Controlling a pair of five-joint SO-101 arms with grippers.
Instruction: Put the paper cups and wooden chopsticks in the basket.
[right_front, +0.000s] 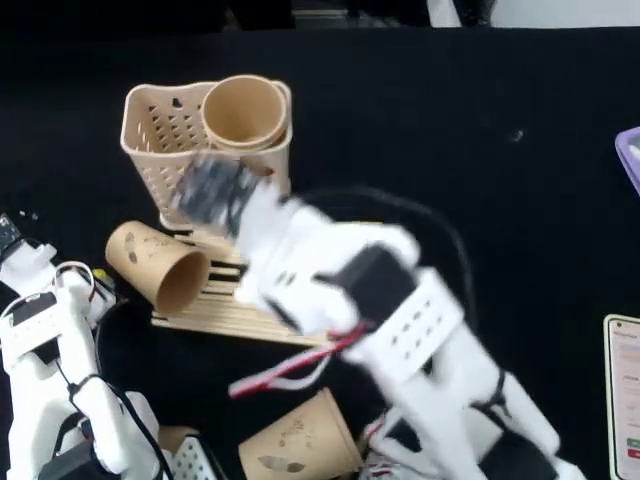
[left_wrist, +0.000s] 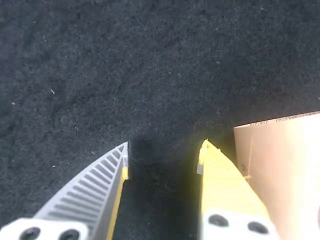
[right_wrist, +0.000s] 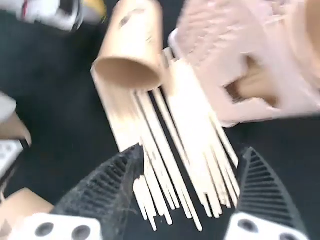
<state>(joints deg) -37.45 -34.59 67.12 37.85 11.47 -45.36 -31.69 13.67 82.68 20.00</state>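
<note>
A beige slotted basket (right_front: 160, 135) stands at the back left with a stack of paper cups (right_front: 245, 110) upright in it. Another paper cup (right_front: 160, 265) lies on its side on a pile of wooden chopsticks (right_front: 235, 315) in front of the basket. One more cup (right_front: 300, 450) lies near the front edge. My right gripper (right_wrist: 192, 152) is open above the chopsticks (right_wrist: 165, 145), close to the lying cup (right_wrist: 132, 50) and the basket (right_wrist: 240, 60). My left gripper (left_wrist: 162, 150) is open over bare cloth, with a cup (left_wrist: 285, 170) just beside one finger.
The table is covered in black cloth (right_front: 480, 140). A phone (right_front: 625, 400) lies at the right edge and a purple object (right_front: 630, 155) is farther back on that side. Red and white cables (right_front: 290, 370) hang from the right arm over the chopsticks.
</note>
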